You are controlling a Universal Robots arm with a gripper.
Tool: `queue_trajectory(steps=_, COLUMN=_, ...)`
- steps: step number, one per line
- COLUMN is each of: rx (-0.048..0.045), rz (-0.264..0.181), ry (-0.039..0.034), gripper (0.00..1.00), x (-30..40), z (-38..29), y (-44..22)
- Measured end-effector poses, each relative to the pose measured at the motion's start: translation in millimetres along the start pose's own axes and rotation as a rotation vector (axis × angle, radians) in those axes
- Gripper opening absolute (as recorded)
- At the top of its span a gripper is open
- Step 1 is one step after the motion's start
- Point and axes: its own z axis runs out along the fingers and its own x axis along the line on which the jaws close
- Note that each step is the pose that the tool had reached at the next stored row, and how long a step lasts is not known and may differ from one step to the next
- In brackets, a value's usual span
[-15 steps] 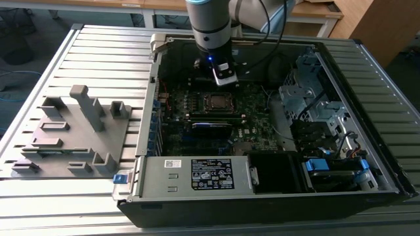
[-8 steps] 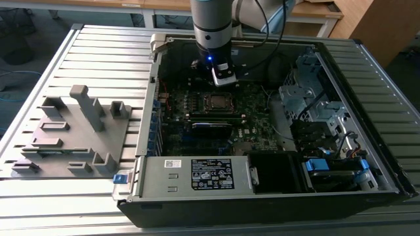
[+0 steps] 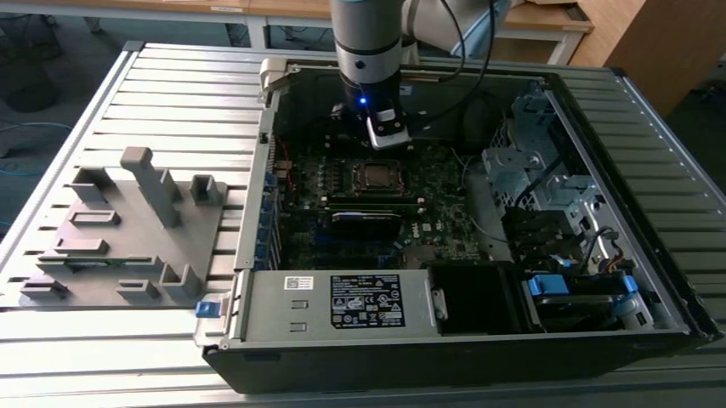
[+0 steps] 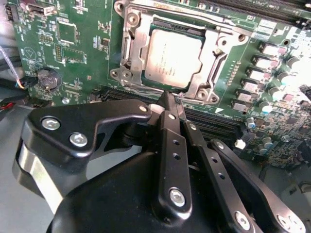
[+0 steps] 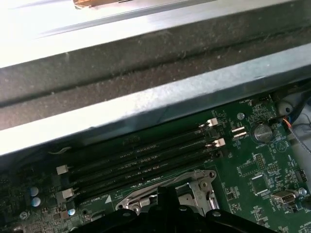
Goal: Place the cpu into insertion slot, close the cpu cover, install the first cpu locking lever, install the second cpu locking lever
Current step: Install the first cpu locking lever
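The cpu [image 4: 171,57] sat flat in the insertion slot [image 4: 146,80], silvery top facing up, and the cpu cover [image 4: 210,72] lay down around it, so the socket itself was mostly hidden under chip and frame. From the exterior view the cpu [image 3: 372,176] was just a small pale square in the middle of the motherboard [image 3: 340,246], too small to make out the levers. In the second wrist view a thin wire lever [image 4: 141,90] ran along the near edge of the frame, but I couldn't tell if it was hooked. My fingers [image 4: 171,108] were pressed together with nothing between them, tips just at that near edge of the socket. My black linkage blocked the lower half of that view. In the first wrist view the memory slots [image 5: 146,155] ran past the cover's corner [image 5: 199,187], the case wall [image 5: 146,73] beyond them. The tower [image 3: 477,340] lay open on the slatted bench [image 3: 170,85], a grey fixture [image 3: 125,238] beside it.
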Motion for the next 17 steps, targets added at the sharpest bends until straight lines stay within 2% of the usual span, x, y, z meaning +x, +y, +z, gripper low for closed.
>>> queue_trajectory(steps=2, rx=0.0089, rz=-0.001, ry=-0.0022, gripper=0.10, x=-1.7, z=0.2, y=0.5)
queue_trajectory(steps=5, rx=0.0285, rz=-0.004, ry=-0.0068, gripper=0.10, x=-4.9, z=0.8, y=1.9)
queue_trajectory(steps=10, rx=0.0740, rz=-0.011, ry=-0.0203, gripper=0.10, x=-7.8, z=1.4, y=3.4)
queue_trajectory(steps=13, rx=0.0855, rz=-0.015, ry=-0.0237, gripper=0.10, x=-7.8, z=1.4, y=3.4)
queue_trajectory(steps=17, rx=0.0875, rz=-0.016, ry=-0.0241, gripper=0.10, x=-7.8, z=1.3, y=3.4)
